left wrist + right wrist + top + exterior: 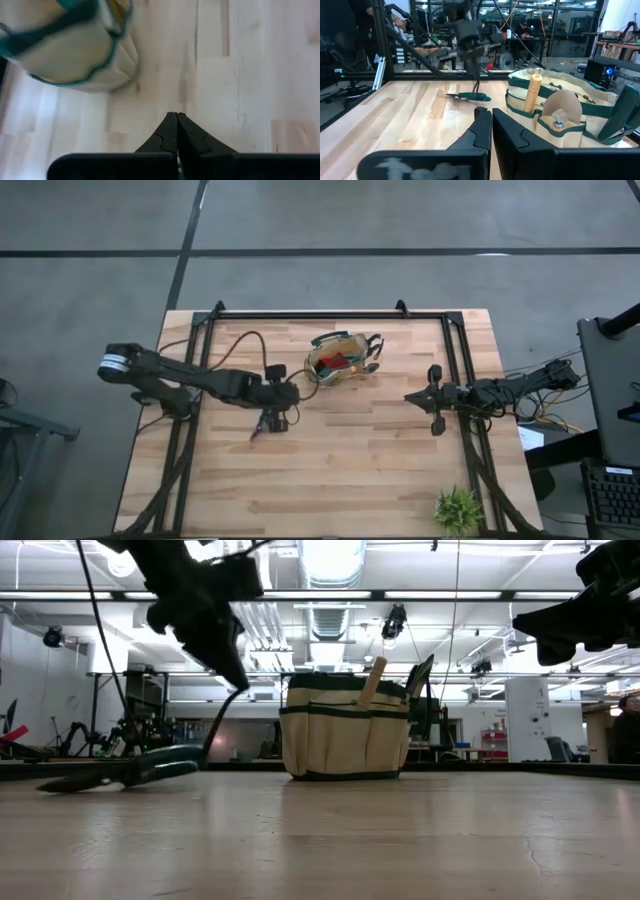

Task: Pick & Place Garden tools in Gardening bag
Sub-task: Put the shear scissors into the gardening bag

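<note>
The tan gardening bag with dark green trim stands on the table's far middle. A wooden handle, a silver trowel blade and a red item are in it. Dark, green-handled pruning shears hang from my left gripper, left of the bag; they also show in the right wrist view. My left gripper hangs just above them, its fingers shut. My right gripper is shut and empty, in the air right of the bag. My left gripper points down from above. A thin dark part of the shears rises in a curve from the tool to the fingertips. My own wrist view does not show the place of contact. The rest of the shears hangs below the gripper.
A small green plant stands at the table's near right corner. Bare wood lies between the bag and the near edge. A black frame runs along the table's far side and down both sides.
</note>
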### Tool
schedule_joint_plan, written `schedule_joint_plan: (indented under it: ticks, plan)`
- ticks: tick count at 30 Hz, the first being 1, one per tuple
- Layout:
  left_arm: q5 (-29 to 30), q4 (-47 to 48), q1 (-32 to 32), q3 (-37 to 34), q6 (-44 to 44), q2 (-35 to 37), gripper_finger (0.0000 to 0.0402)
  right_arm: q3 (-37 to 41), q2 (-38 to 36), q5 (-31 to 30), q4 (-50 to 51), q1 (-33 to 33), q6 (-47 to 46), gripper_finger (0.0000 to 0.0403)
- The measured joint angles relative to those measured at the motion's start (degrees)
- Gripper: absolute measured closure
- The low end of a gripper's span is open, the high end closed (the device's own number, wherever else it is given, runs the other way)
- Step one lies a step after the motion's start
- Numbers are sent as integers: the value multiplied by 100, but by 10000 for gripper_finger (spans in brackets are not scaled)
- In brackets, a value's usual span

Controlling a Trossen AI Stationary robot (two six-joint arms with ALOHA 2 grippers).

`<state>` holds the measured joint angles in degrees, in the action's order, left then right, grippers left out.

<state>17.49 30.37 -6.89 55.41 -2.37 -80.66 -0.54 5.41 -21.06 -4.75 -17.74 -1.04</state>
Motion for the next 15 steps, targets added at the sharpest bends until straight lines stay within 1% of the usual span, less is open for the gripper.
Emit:
schedule_joint_plan:
  ticks: [15]
  plan:
    - [813, -79, 8, 54, 275, 1018, 401, 0, 0, 0, 2, 0, 0, 394]
